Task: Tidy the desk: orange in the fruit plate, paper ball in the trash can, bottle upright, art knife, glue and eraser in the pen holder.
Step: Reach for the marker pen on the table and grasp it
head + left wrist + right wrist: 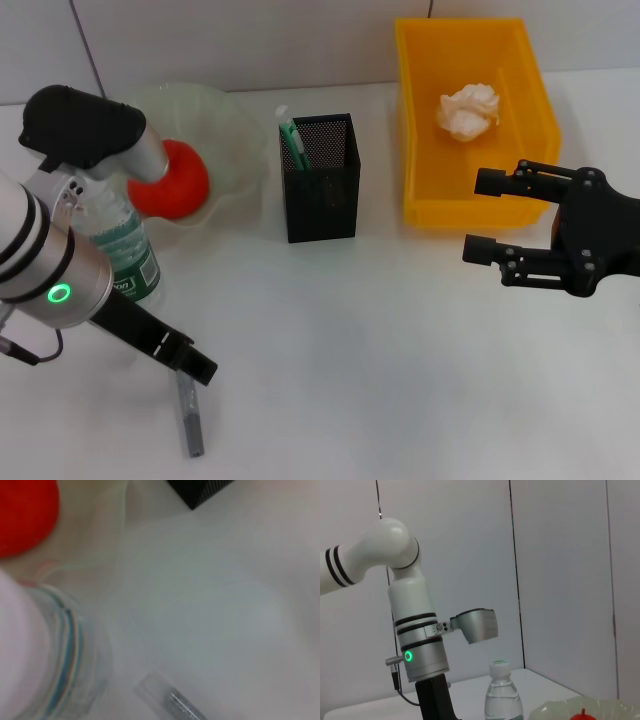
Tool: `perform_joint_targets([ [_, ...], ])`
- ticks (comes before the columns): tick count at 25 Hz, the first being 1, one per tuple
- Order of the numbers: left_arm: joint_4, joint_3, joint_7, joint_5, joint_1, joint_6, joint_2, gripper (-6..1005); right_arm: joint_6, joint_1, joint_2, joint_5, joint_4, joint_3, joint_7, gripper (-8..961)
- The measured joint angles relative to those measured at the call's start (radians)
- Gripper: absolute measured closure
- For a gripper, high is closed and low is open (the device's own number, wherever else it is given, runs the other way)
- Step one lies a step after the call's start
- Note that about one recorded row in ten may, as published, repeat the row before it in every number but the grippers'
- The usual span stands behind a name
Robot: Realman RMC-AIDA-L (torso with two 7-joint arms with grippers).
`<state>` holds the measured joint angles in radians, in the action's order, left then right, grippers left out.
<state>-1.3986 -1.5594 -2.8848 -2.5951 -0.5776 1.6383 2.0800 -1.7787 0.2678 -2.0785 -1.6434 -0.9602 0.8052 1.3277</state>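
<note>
Lying closest to the head camera, at the near edge of the white desk (pixel 360 380), is a slim grey art knife (pixel 189 412), flat on the surface and pointing away from the robot. Hanging right over its far end is the left gripper (pixel 185 358), though whether its fingers are spread or closed I cannot tell. Just behind the arm a clear water bottle (pixel 128 255) is already standing upright, and beyond it the orange (pixel 172 182) is resting in the pale translucent fruit plate (pixel 225 125). Sitting at the middle of the desk is the black mesh pen holder (pixel 320 178), with what looks like a green-and-white glue stick (pixel 291 140) poking out of it, though the view is too coarse to be sure; the eraser is not showing anywhere. Off to the right, the right gripper (pixel 484 215) is hovering with its jaws spread wide and nothing between them, just in front of the yellow bin (pixel 415 130) that is holding the crumpled paper ball (pixel 468 110). As for the knife, it is probably light, rigid and smooth, so it is likely to skate on the desktop; pinching it across its narrow sides near mid-length should keep it balanced.
</note>
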Motion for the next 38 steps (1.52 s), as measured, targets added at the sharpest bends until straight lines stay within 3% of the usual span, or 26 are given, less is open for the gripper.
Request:
perform_joint_targets([
  [5,0.010,0.024,0.000,0.025,-0.011,0.001,0.000,189,0.011,0.002,0.001,-0.002,0.002,0.000,-0.004,192],
  [15,0.010,-0.036,0.025,-0.006,-0.022,0.001,-0.006,188,0.015,0.009,0.002,-0.003,0.002,0.000,-0.005,192],
  [22,-0.046,-0.073,0.104,-0.025,-0.020,0.017,-0.007,188,0.018,0.003,0.002,-0.003,0.002,0.000,-0.005,191],
  [24,-0.128,-0.154,0.207,-0.062,-0.001,0.038,-0.006,188,0.020,0.002,0.002,-0.003,0.002,0.000,-0.005,191],
  [28,-0.144,-0.167,0.222,-0.066,0.004,0.040,-0.006,188,0.021,0.001,0.002,-0.003,0.002,0.000,-0.005,191],
  [32,-0.266,-0.230,0.363,-0.077,0.056,0.047,-0.007,188,0.021,0.003,0.002,-0.003,0.002,0.000,-0.005,191],
  [38,-0.244,-0.242,0.389,-0.089,0.055,0.050,-0.008,188,0.021,0.003,0.002,-0.003,0.002,0.001,-0.005,191],
])
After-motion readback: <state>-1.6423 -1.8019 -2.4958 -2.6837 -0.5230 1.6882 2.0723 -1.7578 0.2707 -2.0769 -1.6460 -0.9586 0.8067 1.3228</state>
